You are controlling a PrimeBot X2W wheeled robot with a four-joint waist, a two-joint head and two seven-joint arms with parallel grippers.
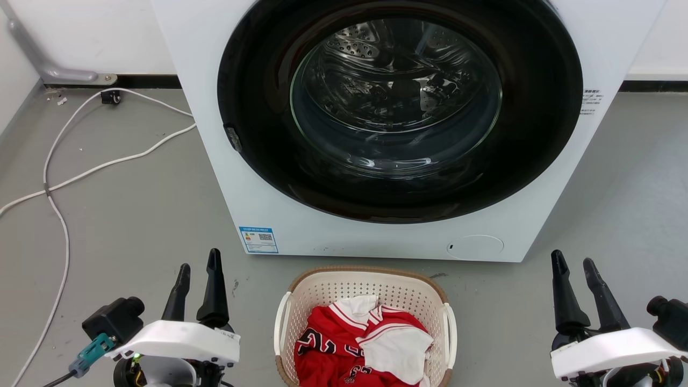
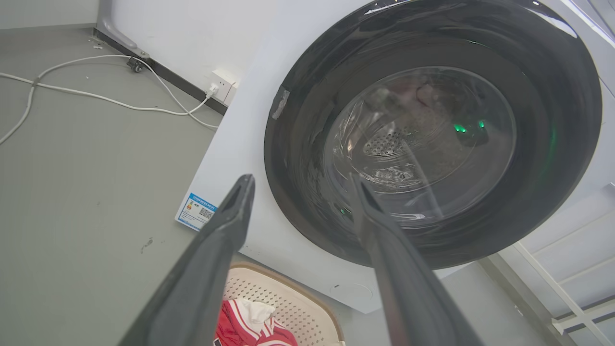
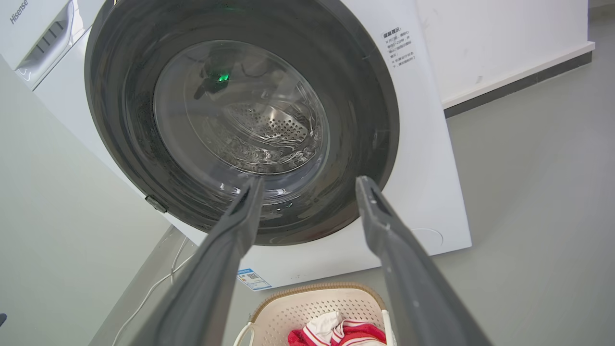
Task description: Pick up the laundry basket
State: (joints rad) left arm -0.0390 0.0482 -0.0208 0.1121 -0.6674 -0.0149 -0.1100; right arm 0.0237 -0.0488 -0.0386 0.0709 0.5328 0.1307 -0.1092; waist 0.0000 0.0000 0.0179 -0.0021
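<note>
The laundry basket, cream-white and perforated with a brown woven-look rim, sits on the grey floor just in front of the washing machine, at the bottom centre of the head view. Red and white clothes lie inside it. White handles run down its left and right sides. My left gripper stands open to the basket's left, apart from it. My right gripper stands open to its right, farther off. The basket's far rim also shows low in the left wrist view and the right wrist view, between and below the fingers.
A white front-loading washing machine with a shut dark round door stands right behind the basket. White cables trail over the floor at the left, running to a wall socket. Bare grey floor lies on both sides.
</note>
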